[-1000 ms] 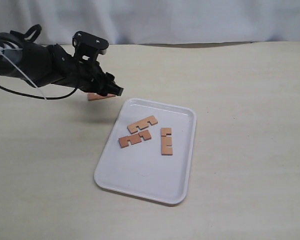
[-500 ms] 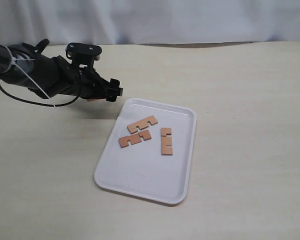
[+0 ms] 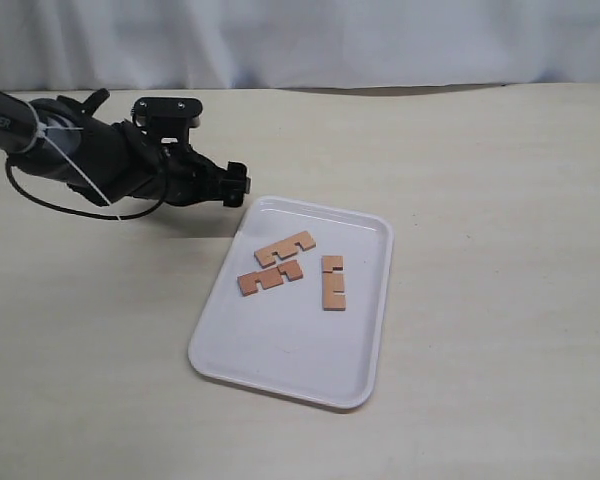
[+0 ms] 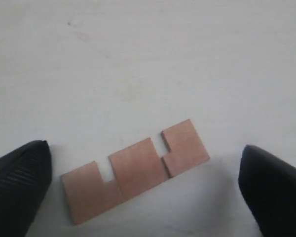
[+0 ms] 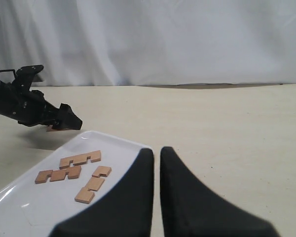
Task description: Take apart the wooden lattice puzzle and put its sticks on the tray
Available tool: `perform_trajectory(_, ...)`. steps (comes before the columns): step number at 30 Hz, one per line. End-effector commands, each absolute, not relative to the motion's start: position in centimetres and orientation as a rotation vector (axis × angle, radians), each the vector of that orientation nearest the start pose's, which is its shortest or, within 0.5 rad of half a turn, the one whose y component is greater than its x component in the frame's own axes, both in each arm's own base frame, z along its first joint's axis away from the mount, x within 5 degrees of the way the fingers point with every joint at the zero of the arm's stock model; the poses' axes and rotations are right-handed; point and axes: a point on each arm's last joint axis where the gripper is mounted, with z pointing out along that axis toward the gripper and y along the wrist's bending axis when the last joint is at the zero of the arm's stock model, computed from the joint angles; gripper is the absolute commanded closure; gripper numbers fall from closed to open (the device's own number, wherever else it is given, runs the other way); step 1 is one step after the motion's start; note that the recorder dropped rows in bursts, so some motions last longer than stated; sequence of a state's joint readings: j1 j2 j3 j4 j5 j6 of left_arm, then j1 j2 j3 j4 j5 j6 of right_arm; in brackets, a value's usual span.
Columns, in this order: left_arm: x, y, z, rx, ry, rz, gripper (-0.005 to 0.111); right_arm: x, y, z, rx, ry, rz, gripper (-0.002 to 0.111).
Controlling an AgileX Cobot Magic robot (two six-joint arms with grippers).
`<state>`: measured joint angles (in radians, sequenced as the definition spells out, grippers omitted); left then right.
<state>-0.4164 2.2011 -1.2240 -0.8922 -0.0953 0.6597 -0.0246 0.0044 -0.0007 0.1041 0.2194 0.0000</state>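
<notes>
Pale beige tabletop, matte and smooth. White tray rests flat on it, just left of centre, set at slant to table edge. One reddish-brown stick, notches cut in edge, lies flat on bare tabletop near tray's far-left corner, not touching tray.

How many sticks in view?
4. Three lie on the tray: upper stick, lower stick, right stick. The fourth stick lies on the table between the left end effector's open fingers, unseen in the exterior view.

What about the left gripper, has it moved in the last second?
Yes. The left gripper has sunk toward the table, edging slightly nearer the tray.
</notes>
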Motion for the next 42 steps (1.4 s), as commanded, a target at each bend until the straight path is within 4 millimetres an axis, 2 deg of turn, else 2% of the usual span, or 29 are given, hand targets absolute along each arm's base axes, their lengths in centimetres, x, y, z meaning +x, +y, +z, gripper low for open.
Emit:
perform_trajectory(1,39.4,-19.3,8.8,0.211,2.348,-0.224,0.008,5.6,0.1,19.4,0.09,1.693,0.082,0.104)
perform_trajectory(5,39.5,-20.0,9.3,0.213,2.309,-0.216,0.008,5.6,0.1,19.4,0.09,1.693,0.082,0.104)
perform_trajectory(11,39.7,-19.6,9.6,0.168,2.298,-0.154,0.008,5.6,0.1,19.4,0.09,1.693,0.082,0.104)
perform_trajectory(17,39.5,-19.3,9.4,0.139,2.328,-0.127,0.008,5.6,0.1,19.4,0.09,1.693,0.082,0.104)
perform_trajectory(25,38.9,-19.9,7.9,0.06,2.376,-0.136,0.008,5.6,0.1,19.4,0.09,1.693,0.082,0.104)
perform_trajectory(31,38.6,-20.5,8.0,0.063,2.339,-0.064,0.008,5.6,0.1,19.4,0.09,1.693,0.082,0.104)
perform_trajectory(42,38.6,-20.1,7.9,-0.022,2.331,-0.022,0.008,5.6,0.1,19.4,0.09,1.693,0.082,0.104)
